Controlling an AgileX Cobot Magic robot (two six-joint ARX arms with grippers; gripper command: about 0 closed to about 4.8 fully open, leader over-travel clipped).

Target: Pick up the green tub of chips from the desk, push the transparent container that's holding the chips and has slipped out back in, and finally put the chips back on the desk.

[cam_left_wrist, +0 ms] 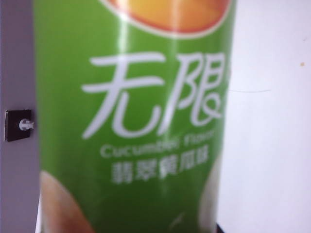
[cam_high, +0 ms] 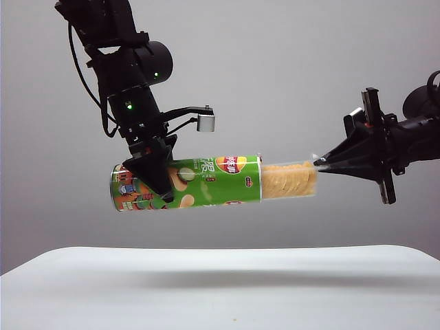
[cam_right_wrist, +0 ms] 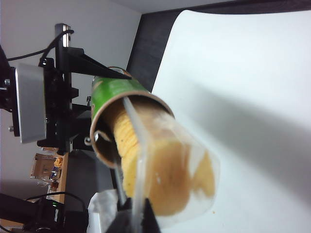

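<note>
The green tub of chips (cam_high: 206,182) hangs level above the desk (cam_high: 220,289). My left gripper (cam_high: 157,177) is shut on the tub near its illustrated end, and the tub's green side (cam_left_wrist: 131,121) fills the left wrist view. The transparent container (cam_high: 289,180) sticks out of the tub's open end, with the pale-yellow chips (cam_high: 283,184) stacked inside it. My right gripper (cam_high: 317,163) comes to a point at the container's outer end. In the right wrist view the right gripper (cam_right_wrist: 137,219) is shut, with the thin edge of the container (cam_right_wrist: 184,165) between its tips. Chips (cam_right_wrist: 129,141) run back into the tub (cam_right_wrist: 114,90).
The white desk (cam_right_wrist: 243,73) lies well below both arms. The left arm's silver camera box (cam_high: 205,123) juts out above the tub. A dark floor strip (cam_right_wrist: 150,53) borders the desk's far edge. A small black bracket (cam_left_wrist: 19,125) shows beside the tub.
</note>
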